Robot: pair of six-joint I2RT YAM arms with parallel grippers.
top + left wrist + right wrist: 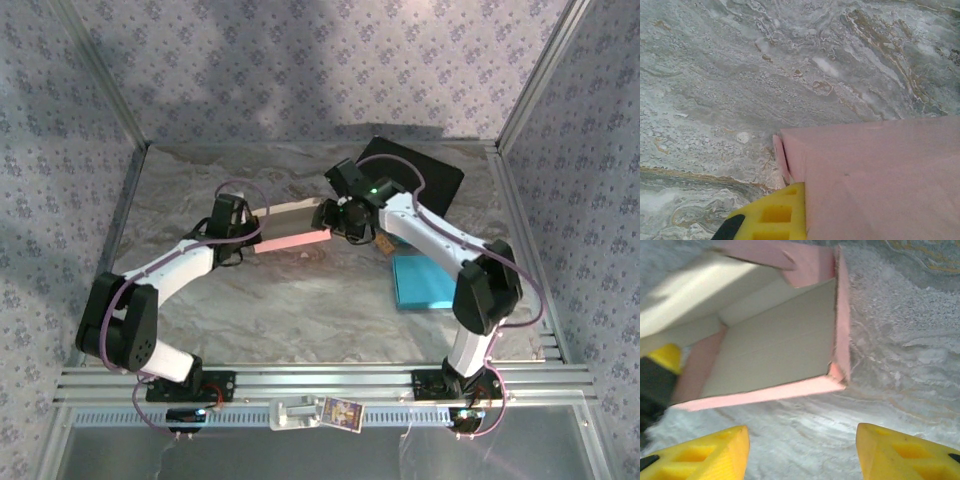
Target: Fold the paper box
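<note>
A: Top view: paper box [295, 228] sits mid-table [300, 320], between left pincer [240, 240] and right pincer [335, 218].
B: Left wrist: pincer [797, 212] together, seemingly clamped on the pink panel; one finger is hidden.
A: Right wrist: pincer [801, 435] apart, empty. Box open, pale inside. Best to press the near wall [765, 392] inward squarely while the left anchors.
</note>
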